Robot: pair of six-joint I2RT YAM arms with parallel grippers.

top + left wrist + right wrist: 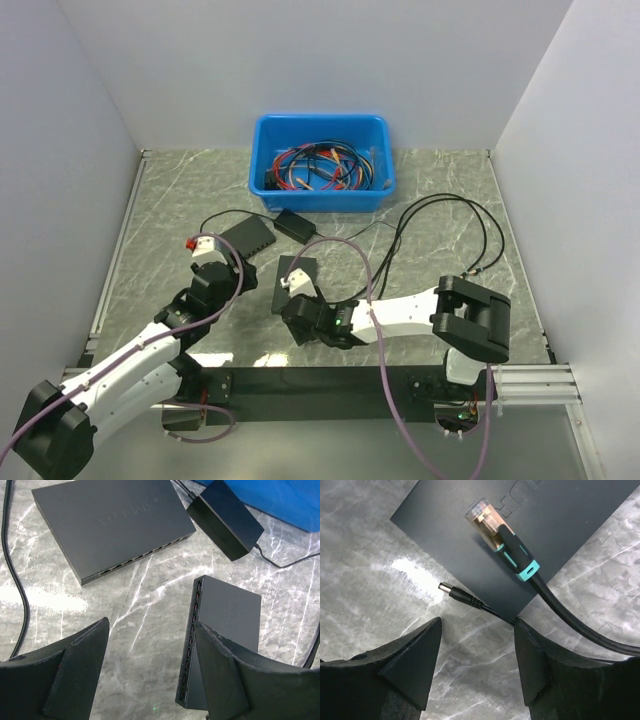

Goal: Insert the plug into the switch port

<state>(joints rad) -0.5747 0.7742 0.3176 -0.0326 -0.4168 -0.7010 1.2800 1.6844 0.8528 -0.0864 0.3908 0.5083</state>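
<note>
Right pincer (477, 622): jaws apart, nothing clamped. I have it low over the table (440, 180), lined up on the plug.
Plug (454, 593): black barrel with a metal tip on a thin lead. It lies free along the near switch's edge, tip out over the marble, just ahead of the gap between my right fingers. It is in no port.
Why there: lying flat with the barrel exposed, it leaves both sides free for the fingers.
Network lead (502, 537): gold-shelled connector with a teal collar, resting on top of the near switch beside the plug. Its thick cable runs back past my right finger. I take it as not my target.
Near switch (227, 620): flat on the marble, its ports (191, 640) in a row along the side that faces the left wrist camera.
Left pincer (152, 625): jaws apart and empty, hanging above bare marble beside that port row. I judge it is placed to brace the box during insertion.
Far switch (112, 525): apart from the near one, its ports towards the left arm.
Adapter (225, 517): between the far switch and the bin (320, 195).
Step, my reading: pre-grasp; insertion not begun.
Risk: closing too far back would pinch only the thin lead, or snag the network cable.
</note>
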